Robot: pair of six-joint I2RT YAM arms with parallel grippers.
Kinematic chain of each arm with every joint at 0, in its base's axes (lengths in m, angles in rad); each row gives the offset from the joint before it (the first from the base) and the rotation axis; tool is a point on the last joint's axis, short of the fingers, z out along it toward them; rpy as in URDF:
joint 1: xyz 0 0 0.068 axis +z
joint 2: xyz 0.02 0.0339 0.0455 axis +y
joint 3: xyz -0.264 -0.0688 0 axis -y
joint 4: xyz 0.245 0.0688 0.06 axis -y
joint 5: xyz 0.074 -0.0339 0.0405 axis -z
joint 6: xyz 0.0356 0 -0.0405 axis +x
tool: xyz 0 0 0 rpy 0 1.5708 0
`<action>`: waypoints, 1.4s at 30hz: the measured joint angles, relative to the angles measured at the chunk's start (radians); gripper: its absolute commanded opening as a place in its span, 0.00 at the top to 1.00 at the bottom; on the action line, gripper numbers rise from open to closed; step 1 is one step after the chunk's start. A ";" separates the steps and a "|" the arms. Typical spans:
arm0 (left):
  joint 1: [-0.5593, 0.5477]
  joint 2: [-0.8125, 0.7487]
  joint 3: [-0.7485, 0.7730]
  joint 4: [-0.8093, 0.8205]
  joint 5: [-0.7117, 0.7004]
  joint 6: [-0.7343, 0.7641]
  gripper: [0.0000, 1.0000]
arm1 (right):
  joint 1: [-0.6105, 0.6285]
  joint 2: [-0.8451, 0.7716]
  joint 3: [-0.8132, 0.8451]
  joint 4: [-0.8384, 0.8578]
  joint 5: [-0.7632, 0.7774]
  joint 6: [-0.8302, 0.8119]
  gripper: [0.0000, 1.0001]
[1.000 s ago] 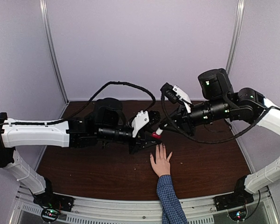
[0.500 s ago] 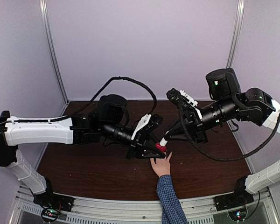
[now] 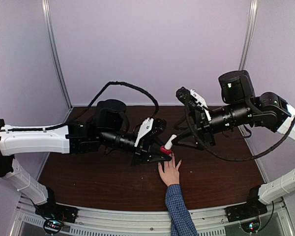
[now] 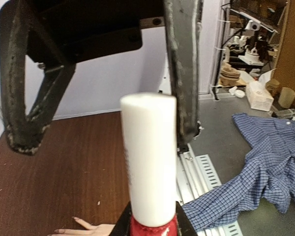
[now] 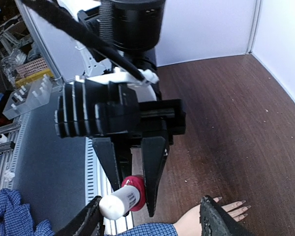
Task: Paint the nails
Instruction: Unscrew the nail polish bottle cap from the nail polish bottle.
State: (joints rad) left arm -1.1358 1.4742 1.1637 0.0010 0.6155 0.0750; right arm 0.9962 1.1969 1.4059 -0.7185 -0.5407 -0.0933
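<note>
Left end effector [image 3: 160, 152], clamped on the small red polish bottle [image 3: 165, 149], lifts it off the light-skinned hand [image 3: 170, 172] toward the spread right end effector [image 5: 150, 221], readying cap removal.

the nails [image 5: 237, 207] tip a flat, spread hand on the brown table, their colour indiscernible.

A dark brown wooden table [image 3: 88, 182] sits enclosed by plain pale lavender walls [image 3: 147, 49].
</note>
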 measured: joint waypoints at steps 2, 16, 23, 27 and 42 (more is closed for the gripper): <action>0.000 -0.015 -0.009 -0.001 -0.066 0.008 1.00 | 0.000 0.001 0.000 0.004 0.032 0.021 0.35; 0.000 0.017 -0.013 -0.004 -0.333 0.021 1.00 | -0.005 0.064 0.011 0.021 0.174 0.197 0.55; 0.000 0.025 -0.014 -0.009 -0.377 0.021 1.00 | -0.005 0.089 0.011 0.028 0.180 0.235 0.51; 0.000 0.025 -0.014 -0.007 -0.396 0.021 1.00 | -0.005 0.102 0.011 0.027 0.184 0.240 0.54; 0.000 0.024 -0.014 -0.002 -0.467 0.022 1.00 | -0.005 0.107 0.011 0.012 0.191 0.248 0.79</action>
State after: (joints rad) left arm -1.1358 1.4986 1.1500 -0.0013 0.1482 0.0967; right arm 0.9913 1.3037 1.4166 -0.7063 -0.3500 0.1547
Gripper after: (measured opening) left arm 0.209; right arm 0.263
